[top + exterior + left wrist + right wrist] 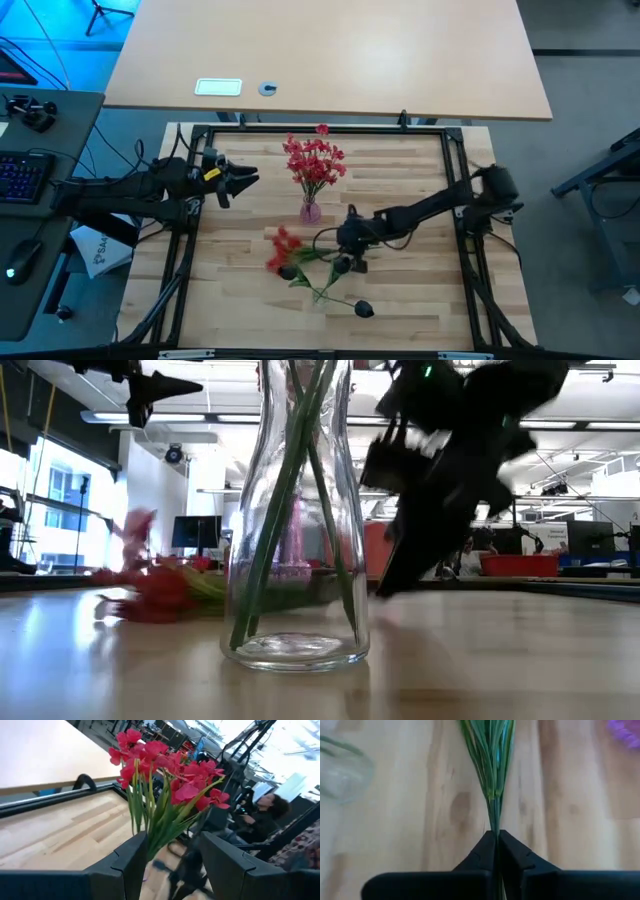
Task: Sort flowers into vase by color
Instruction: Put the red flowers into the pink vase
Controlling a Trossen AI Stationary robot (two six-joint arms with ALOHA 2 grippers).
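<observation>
From above, the worktop (240, 270) is pale wood laid in planks inside a dark metal frame. A small vase of pink-purple glass stands near its middle and holds a bunch of bright-red flowers (314, 160) with small clustered blossoms on thin green stalks. Nearer the front edge lie a loose red bunch (282, 250) and green stems, with dark blooms on stalks in a clear glass vase beside them. The right gripper (347, 264) is down over these loose stems. The left gripper (243, 181) hovers to the left of the vase, its fingers apart and holding nothing.

At worktop height, a clear glass vase (295, 520) with a narrow neck and a thick rounded base stands close, thin green stalks crossing inside it. Red blossoms (160, 592) lie blurred on the wood behind it at left, and the dark right arm hangs at right.

From the left wrist, the standing red petals (165, 767) look like smooth fabric above long flat green leaves, seen between two matte dark fingers (131, 860) set wide apart. A seated person shows beyond the worktop.

From the right wrist, the two dark fingers (482, 852) are pressed together on a thin bundle of green stalks (491, 750) that fans out over the wood grain. A glass rim (342, 770) shows at one edge.
</observation>
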